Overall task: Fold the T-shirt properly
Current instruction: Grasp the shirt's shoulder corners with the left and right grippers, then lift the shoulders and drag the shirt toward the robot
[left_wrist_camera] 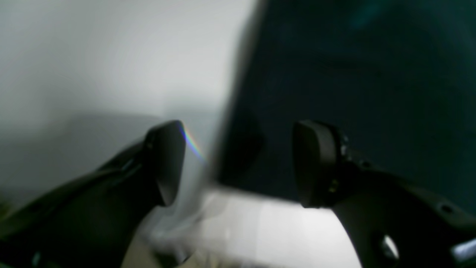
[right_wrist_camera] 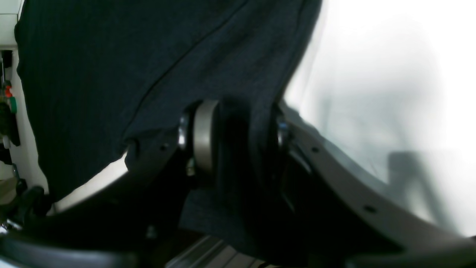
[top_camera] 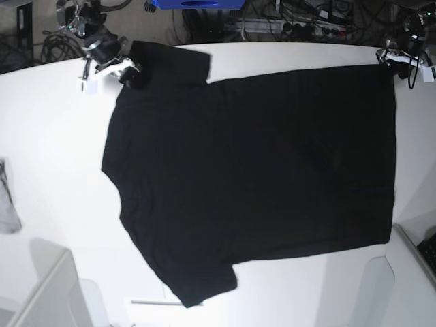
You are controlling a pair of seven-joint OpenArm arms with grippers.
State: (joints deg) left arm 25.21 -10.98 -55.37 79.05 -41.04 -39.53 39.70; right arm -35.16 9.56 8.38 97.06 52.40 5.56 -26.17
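The black T-shirt (top_camera: 252, 163) lies spread flat on the white table (top_camera: 54, 122), plain side up, with its sleeves toward the left of the base view. My right gripper (top_camera: 128, 70) is at the far sleeve. In the right wrist view my right gripper (right_wrist_camera: 241, 141) has its jaws apart, with a fold of the T-shirt (right_wrist_camera: 130, 63) between them. My left gripper (top_camera: 402, 58) is at the far hem corner. There my left gripper (left_wrist_camera: 241, 163) stands open, straddling the blurred edge of the T-shirt (left_wrist_camera: 353, 93) without touching it.
A small grey cloth (top_camera: 7, 204) lies at the table's left edge. White boxes stand at the near left (top_camera: 41, 293) and the near right (top_camera: 412, 272). Cables and a blue box (top_camera: 197, 3) sit behind the table's far edge.
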